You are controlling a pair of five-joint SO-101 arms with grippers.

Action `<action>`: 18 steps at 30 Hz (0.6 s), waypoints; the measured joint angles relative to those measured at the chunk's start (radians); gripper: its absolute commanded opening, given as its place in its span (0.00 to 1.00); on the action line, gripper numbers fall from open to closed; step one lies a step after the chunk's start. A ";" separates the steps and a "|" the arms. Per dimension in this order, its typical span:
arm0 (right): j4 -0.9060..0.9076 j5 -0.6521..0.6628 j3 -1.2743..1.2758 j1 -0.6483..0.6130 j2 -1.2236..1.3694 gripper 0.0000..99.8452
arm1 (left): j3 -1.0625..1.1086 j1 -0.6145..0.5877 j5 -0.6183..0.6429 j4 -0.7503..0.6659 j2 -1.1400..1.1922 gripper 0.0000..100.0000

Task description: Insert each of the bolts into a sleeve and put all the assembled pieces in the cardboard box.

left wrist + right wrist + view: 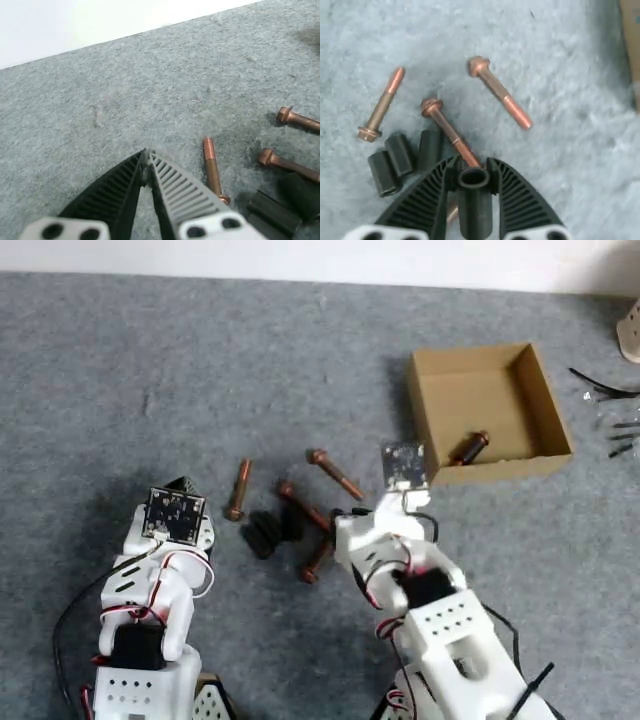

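My right claw (473, 166) is clamped around a black sleeve (475, 210), whose open bore faces outward past the fingertips. It hangs low over the grey surface (150, 370), above the scattered parts. My left claw (147, 154) is closed on nothing, its tips pressed together well above the surface.

Four copper bolts lie loose. The one nearest my left claw (213, 169) lies alone with its flanged head toward the arm. In the right wrist view, another bolt (449, 129) runs under the held sleeve, and a third (499, 91) lies farther off, toward the cardboard box (470, 352). Three spare sleeves (400, 152) huddle together beside the middle bolt. One assembled piece (468, 448) is already in the box.

As I read it, the step is mating a bolt with the held sleeve. To do it well, I would:

- Open the left claw and take the lone bolt, because nothing crowds it.
- Grip near the head so the shank stays free.
- Keep the right claw steady and line the threaded end up with the bore before pushing, watching the right wrist view.
- Push gently. A slightly skewed shank would likely catch on the rim or twist the sleeve in my grip.
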 measured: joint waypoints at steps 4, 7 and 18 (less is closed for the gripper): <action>-0.106 0.075 0.080 -0.002 -0.032 0.00 | 0.000 0.000 0.000 0.000 0.000 0.01; -0.130 0.143 0.094 -0.002 -0.034 0.00 | 0.000 0.000 0.000 0.000 0.000 0.01; -0.137 0.218 0.166 0.103 -0.038 0.00 | 0.000 0.000 0.000 0.000 0.000 0.01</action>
